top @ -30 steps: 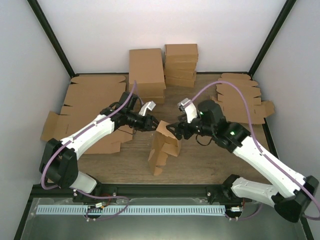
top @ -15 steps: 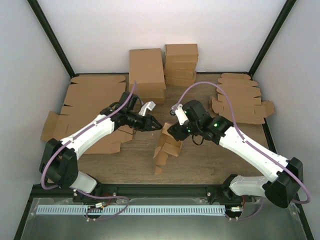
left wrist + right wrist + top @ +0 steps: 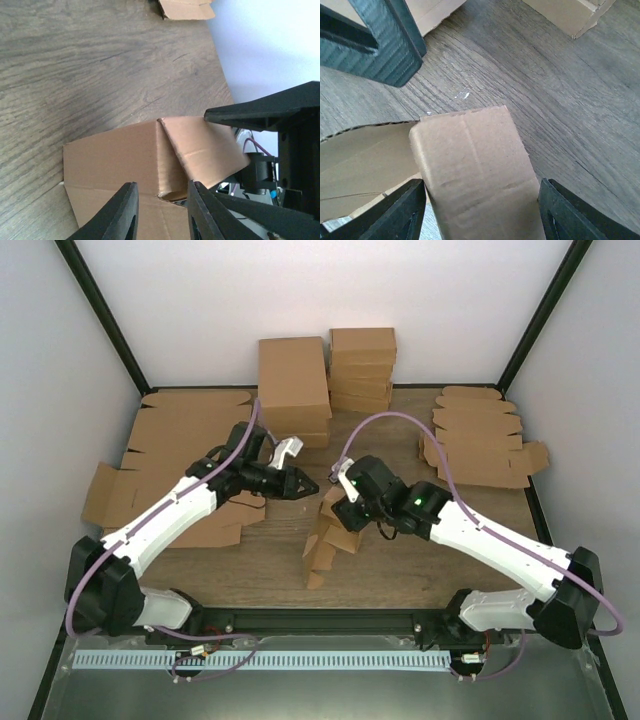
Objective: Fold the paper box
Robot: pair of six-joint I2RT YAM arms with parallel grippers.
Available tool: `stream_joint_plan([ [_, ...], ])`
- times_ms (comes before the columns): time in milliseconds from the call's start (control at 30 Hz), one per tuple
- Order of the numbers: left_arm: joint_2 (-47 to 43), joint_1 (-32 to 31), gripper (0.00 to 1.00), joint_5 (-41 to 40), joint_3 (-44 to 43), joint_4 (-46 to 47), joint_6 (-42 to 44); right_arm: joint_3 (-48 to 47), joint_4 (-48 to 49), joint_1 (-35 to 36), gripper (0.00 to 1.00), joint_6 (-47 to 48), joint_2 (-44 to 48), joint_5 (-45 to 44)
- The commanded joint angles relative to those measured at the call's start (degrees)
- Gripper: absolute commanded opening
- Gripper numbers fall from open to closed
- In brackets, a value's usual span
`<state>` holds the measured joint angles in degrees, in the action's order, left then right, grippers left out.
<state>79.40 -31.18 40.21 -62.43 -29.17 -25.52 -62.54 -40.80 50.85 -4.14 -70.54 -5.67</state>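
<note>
Cardboard ringed the table (image 3: 430, 560): flat blanks (image 3: 180, 435) along its left edge, more blanks (image 3: 480, 440) by its right edge, and taller stacked boxes (image 3: 295, 380) at its far edge. None of that had moved.

What had changed was the right arm (image 3: 480, 535). A second earlier it had already reached in over the middle of the table, and since then its pincer had come down and turned. The left arm (image 3: 180, 505) had barely shifted.

Between them the paper box (image 3: 325, 535) stood tilted on end at the middle of the table, a little toward the near edge, in about the same place as before.

The right pincer (image 3: 482, 180) had come onto an upper flap (image 3: 475, 150). The flap filled its wide gap, and both fingers looked pressed against the flap's side edges. The left pincer (image 3: 161, 185) sat at the box's top corner, its jaws a narrow way apart with cardboard showing in the gap. We could not tell whether it gripped.

We judged that both arms were now placed to turn that flap in, and that the box was far from closed.
</note>
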Motion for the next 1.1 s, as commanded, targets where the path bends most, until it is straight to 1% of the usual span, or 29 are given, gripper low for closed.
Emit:
stream_joint_plan([
  [0, -3.0, -0.1, 0.29, -2.2, 3.1, 1.7, -1.2, 1.0, -0.1, 3.3, 0.64, -1.8, -2.0, -8.8],
  [133, -5.2, -0.1, 0.29, -2.9, 5.2, 2.4, -1.9, 1.6, -0.1, 3.6, 0.64, -2.3, -3.8, -12.3],
  [367, -9.0, -0.1, 0.29, -4.4, 7.3, 0.3, -1.0, 2.4, 1.4, 4.3, 0.63, -2.7, -4.5, -16.5],
  [467, -9.8, -0.1, 0.29, -5.0, 8.7, -0.4, -0.4, 3.1, 2.7, 4.9, 0.57, -3.3, -5.0, -19.3],
  [700, -10.9, -0.1, 0.29, -6.2, 9.8, -0.6, -0.5, 4.9, 5.1, 5.0, 0.37, -8.6, -6.3, -28.1],
  [800, -11.9, 0.3, 0.29, -8.2, 8.9, -1.9, -0.2, 6.2, 6.1, 4.8, 0.36, -12.3, -5.6, -30.8],
  [867, -12.6, 0.7, 0.3, -9.4, 8.2, -3.2, 0.0, 6.5, 6.0, 4.1, 0.35, -14.7, -5.8, -29.8],
  [1000, -14.6, 1.8, 0.3, -11.3, 7.1, -4.9, 0.2, 7.5, 6.6, 3.2, 0.25, -18.4, -7.6, -25.8],
  [1067, -15.5, 2.3, 0.3, -12.5, 6.6, -6.0, 0.4, 8.8, 7.8, 3.1, 0.22, -20.1, -8.4, -24.3],
])
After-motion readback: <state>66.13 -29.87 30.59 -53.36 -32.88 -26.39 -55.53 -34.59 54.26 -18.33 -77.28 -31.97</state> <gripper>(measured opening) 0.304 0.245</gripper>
